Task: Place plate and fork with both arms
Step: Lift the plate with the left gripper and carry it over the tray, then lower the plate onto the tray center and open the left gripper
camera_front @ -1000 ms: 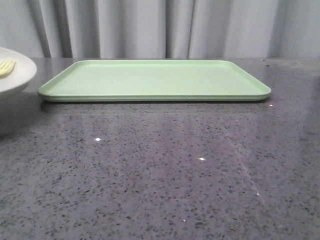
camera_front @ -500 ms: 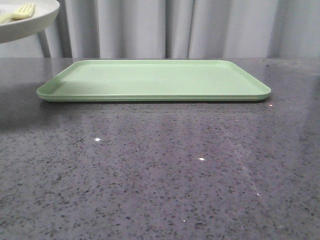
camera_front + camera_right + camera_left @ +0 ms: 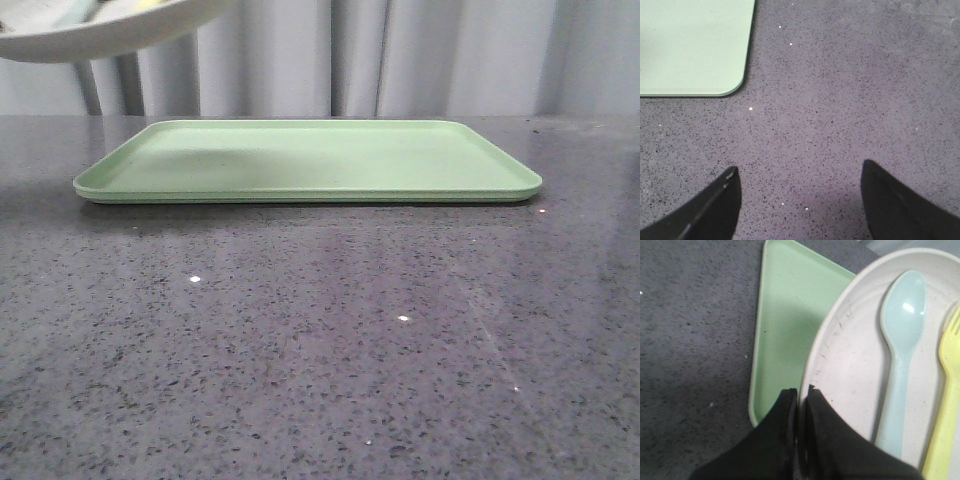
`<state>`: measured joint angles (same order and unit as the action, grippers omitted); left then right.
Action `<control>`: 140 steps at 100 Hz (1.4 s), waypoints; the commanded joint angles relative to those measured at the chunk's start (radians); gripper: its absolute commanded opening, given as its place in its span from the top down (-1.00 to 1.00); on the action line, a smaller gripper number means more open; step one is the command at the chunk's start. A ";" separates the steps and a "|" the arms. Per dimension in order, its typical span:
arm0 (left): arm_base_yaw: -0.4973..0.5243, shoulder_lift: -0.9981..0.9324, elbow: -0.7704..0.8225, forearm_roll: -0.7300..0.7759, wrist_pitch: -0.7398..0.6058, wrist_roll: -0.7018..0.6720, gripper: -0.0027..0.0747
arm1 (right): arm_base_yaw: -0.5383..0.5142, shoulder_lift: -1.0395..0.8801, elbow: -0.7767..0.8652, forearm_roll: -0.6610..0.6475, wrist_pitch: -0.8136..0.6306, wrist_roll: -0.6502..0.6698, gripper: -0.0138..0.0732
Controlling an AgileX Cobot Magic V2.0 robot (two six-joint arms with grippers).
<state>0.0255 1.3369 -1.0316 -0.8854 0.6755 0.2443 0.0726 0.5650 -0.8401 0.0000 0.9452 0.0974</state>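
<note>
Plate point(image 3: 850, 365) with fork point(image 3: 946, 405), spoon point(image 3: 900, 340)

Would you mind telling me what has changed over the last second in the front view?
The plate has risen and travelled rightward, toward the space above the green tray; its shadow now lies on the tray. The left gripper pinches its rim. Tray and table have not moved.
</note>
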 commanded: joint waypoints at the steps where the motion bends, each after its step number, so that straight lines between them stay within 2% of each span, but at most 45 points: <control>1: -0.066 0.021 -0.036 -0.081 -0.103 -0.009 0.99 | -0.006 0.012 -0.033 -0.006 -0.071 -0.011 -0.49; 21: -0.197 0.135 -0.058 -0.145 -0.227 -0.009 0.99 | -0.006 0.012 -0.033 -0.006 -0.070 -0.011 -0.49; 46: -0.291 0.262 -0.248 -0.113 -0.233 -0.052 0.99 | -0.006 0.012 -0.033 -0.006 -0.065 -0.011 -0.49; 55: -0.317 0.303 -0.320 0.006 -0.226 -0.176 0.99 | -0.006 0.012 -0.033 -0.006 -0.064 -0.011 -0.49; 72: -0.368 0.360 -0.444 0.397 -0.171 -0.482 0.99 | -0.006 0.012 -0.033 -0.006 -0.063 -0.011 -0.49; 82: -0.391 0.379 -0.473 0.525 -0.158 -0.611 0.99 | -0.006 0.012 -0.033 -0.006 -0.063 -0.011 -0.49; 98: -0.397 0.381 -0.473 0.572 -0.183 -0.692 0.99 | -0.006 0.012 -0.033 -0.006 -0.063 -0.011 -0.49; 140: -0.412 0.451 -0.474 0.574 -0.196 -0.746 0.99 | -0.006 0.012 -0.033 -0.006 -0.062 -0.011 -0.49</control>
<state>-0.3682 1.8233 -1.4671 -0.2940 0.5550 -0.4706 0.0726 0.5650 -0.8401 0.0000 0.9452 0.0974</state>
